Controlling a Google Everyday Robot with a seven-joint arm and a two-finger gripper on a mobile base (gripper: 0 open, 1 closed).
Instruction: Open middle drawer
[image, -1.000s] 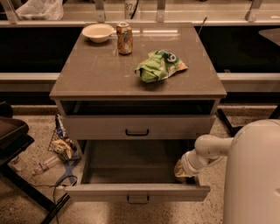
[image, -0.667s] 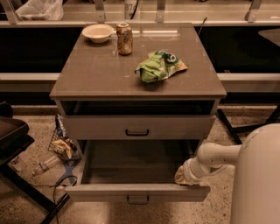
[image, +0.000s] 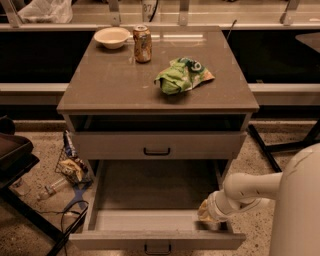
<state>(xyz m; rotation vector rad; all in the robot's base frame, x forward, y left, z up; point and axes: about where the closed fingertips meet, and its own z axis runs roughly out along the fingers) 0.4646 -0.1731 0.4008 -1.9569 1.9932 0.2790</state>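
Observation:
The middle drawer (image: 156, 240) is the wide, low-fronted drawer pulled far out at the bottom of the view. Its dark bar handle (image: 157, 247) sits at the centre of the front, and its long tray lies open behind it. My gripper (image: 206, 212), on the end of the white arm (image: 250, 187), is at the drawer's right front corner, just inside the front panel. The taller-fronted drawer (image: 156, 145) above is pushed in.
On the cabinet top (image: 100, 85) are a white bowl (image: 112, 37), a drink can (image: 142, 44) and a green chip bag (image: 182, 75). Litter and a black cable (image: 72, 172) lie on the floor at the left. A dark stand (image: 15, 160) stands at the far left.
The middle drawer has slid further out towards the camera. My gripper has moved towards the camera with its right front corner.

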